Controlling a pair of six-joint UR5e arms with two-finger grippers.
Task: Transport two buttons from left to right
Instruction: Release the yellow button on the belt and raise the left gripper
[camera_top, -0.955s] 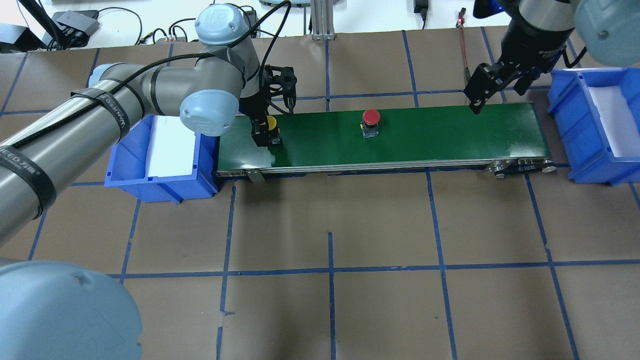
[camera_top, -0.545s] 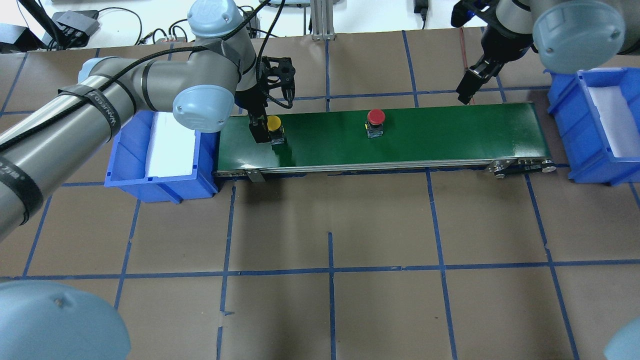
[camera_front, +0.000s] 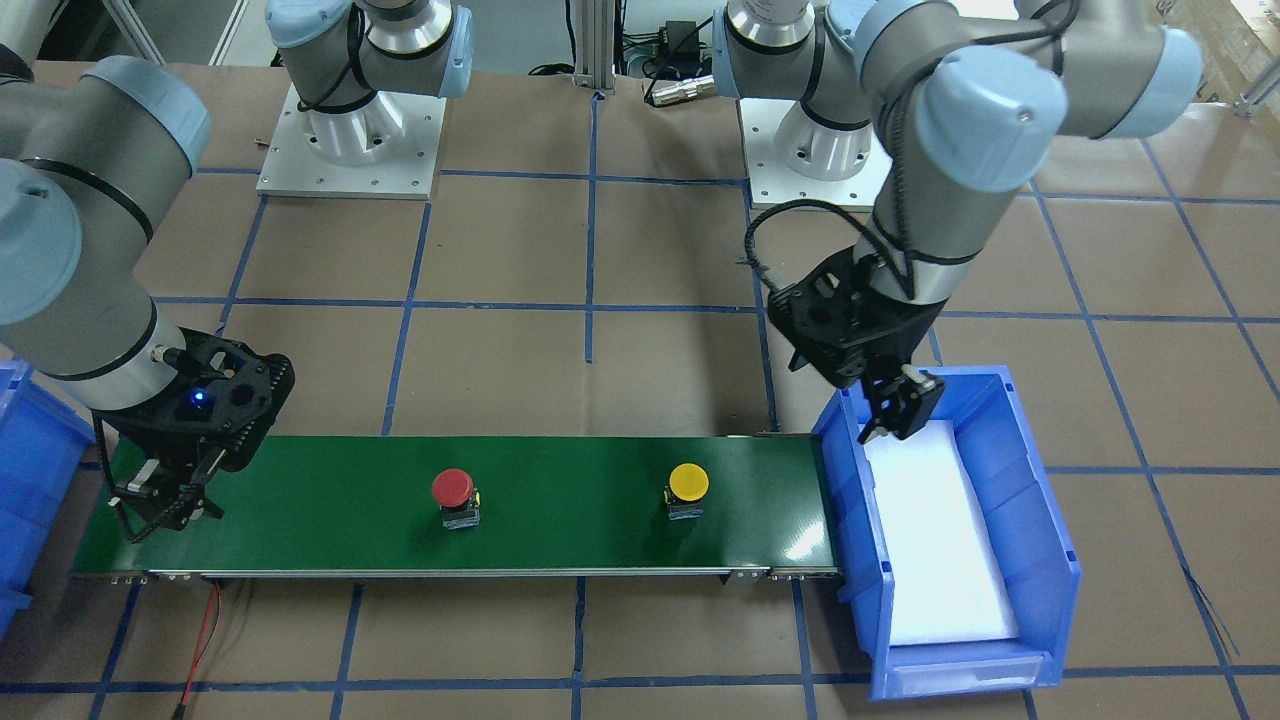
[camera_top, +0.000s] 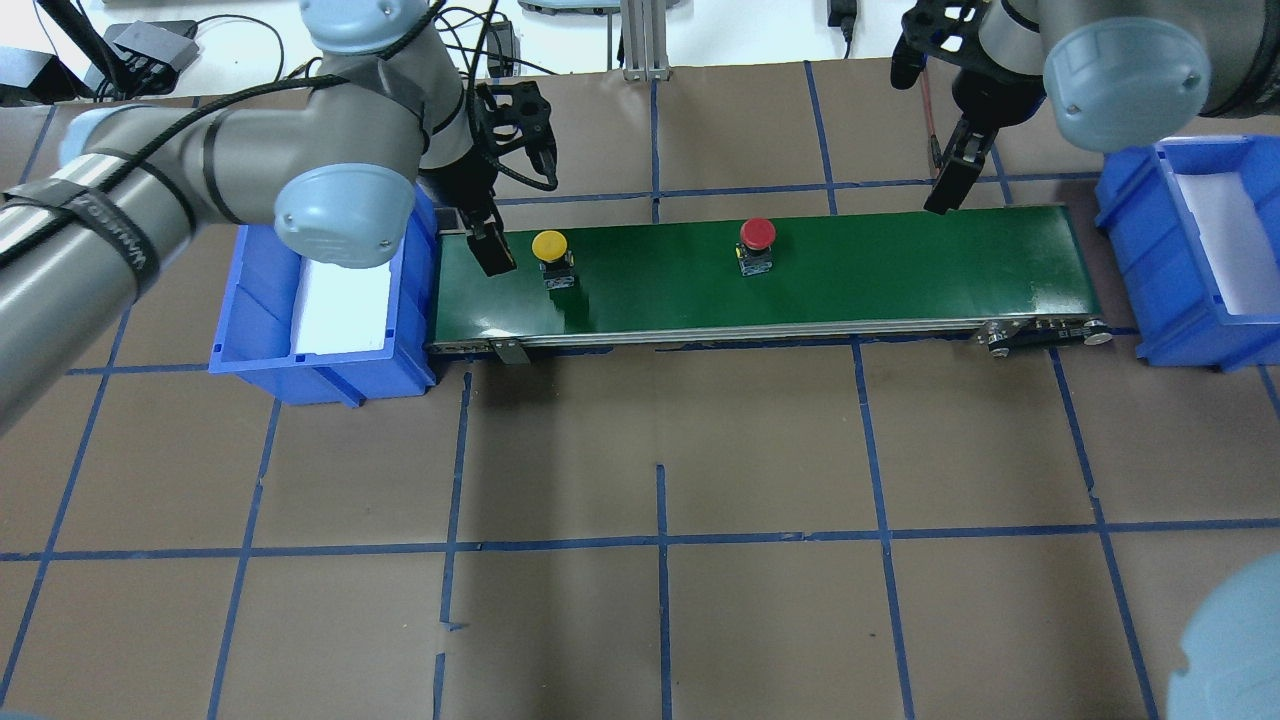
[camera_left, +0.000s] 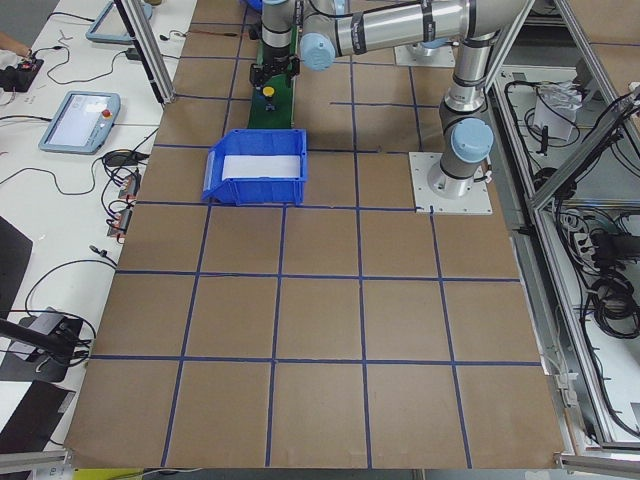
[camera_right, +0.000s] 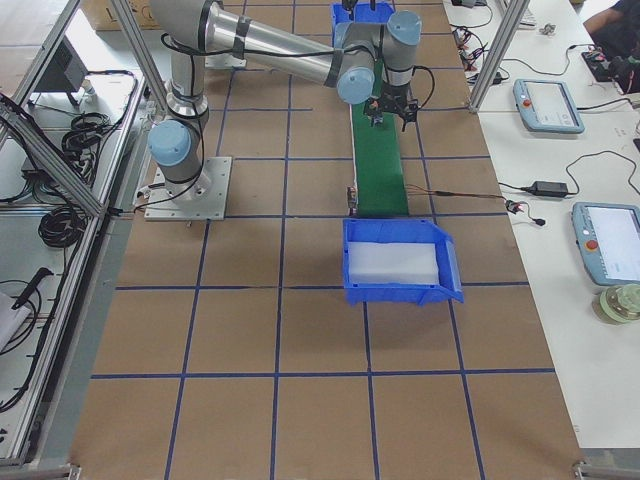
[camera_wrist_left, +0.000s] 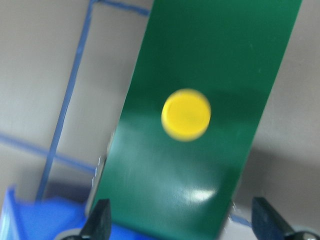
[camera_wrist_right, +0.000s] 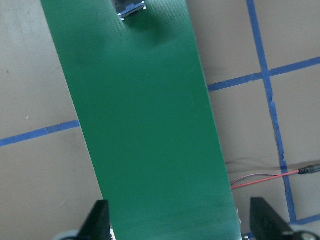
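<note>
A yellow mushroom-capped push-button stands near the left end of the green conveyor belt on the brown counter. A red mushroom-capped push-button stands mid-belt. The left jaws hang spread and empty beside the yellow one, whose blurred cap shows in the left wrist view. The right jaws, also spread, hover at the belt's right end, where the wrist view catches only a black base.

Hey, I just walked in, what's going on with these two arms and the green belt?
Two buttons are going from the left bin to the right bin by way of the belt. Both stand on it now: the yellow button near its left end, the red button about midway. The left gripper hovers open and empty by the left end; the right gripper hovers open at the right end.
</note>
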